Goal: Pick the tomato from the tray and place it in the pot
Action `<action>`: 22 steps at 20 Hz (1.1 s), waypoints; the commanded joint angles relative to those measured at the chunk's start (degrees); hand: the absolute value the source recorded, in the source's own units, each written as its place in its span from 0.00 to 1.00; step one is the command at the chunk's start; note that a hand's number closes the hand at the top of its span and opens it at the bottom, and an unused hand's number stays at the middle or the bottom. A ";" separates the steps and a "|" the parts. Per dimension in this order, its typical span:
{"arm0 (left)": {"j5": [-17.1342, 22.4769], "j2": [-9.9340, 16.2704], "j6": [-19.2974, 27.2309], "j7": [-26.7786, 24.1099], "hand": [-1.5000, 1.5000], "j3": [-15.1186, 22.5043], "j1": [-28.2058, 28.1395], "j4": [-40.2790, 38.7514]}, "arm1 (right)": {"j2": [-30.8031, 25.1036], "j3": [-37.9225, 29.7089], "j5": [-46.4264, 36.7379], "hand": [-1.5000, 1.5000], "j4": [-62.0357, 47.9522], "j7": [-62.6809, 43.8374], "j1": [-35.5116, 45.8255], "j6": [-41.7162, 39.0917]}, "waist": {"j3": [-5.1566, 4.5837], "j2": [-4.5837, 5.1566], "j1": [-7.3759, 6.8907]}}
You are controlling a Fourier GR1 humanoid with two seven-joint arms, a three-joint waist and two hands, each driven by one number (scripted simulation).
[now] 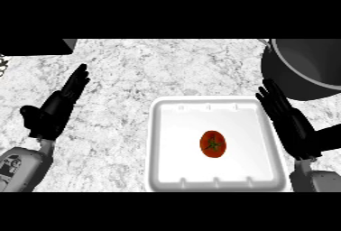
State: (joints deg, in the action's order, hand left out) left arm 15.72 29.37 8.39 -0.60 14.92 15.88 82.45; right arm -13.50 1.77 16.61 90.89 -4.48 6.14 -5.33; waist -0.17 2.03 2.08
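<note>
Sitting pretty much in the middle of the white tray (166, 149) is the tomato (213, 144), red with its little green stem star facing up, and nothing is touching it. The tray is a shallow rectangular one with rounded corners and small notches along its near and far rims, parked on a speckled grey-white counter (133, 67). Up in the far right corner you can see the pot (303, 67), dark grey and round, only partly in view, with its rim just past the tray's far right corner. The right hand (290, 124) is right along the tray's right edge, fingers straight and stretched out flat, pointing away toward the pot, so it's wide open and holding nothing; its fingertips end just short of the pot's side. The left hand (57, 108) is off on the left, well apart from the tray, also open with straight fingers angled up and to the right, thumb sticking out to the side, empty too. Both grey forearms come in from the bottom corners. A dark block (36, 46) sits at the far left edge of the counter, cut off by the view, can't tell what it is.
</note>
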 commanded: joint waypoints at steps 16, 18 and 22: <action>3.34 -6.29 -2.75 4.86 0.50 4.94 -9.36 -5.23 | 13.27 11.16 -51.59 0.00 12.05 18.00 -11.13 65.10 | -0.03 -2.72 -0.14; 2.91 -6.86 -2.42 5.08 0.50 5.67 -10.07 -3.88 | 13.36 19.43 -56.93 0.00 11.71 13.35 -17.27 70.80 | -0.02 -2.56 -1.05; 2.83 -6.05 -2.80 5.98 0.50 5.12 -9.05 -3.08 | 13.44 24.65 -62.51 0.00 9.79 -1.83 -23.89 71.06 | -0.17 -2.22 -1.28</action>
State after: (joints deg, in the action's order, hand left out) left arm 18.50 22.84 5.95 4.86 20.25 6.77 78.25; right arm -0.92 19.93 -40.12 101.43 1.84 -11.72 59.46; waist -0.35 -0.42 1.44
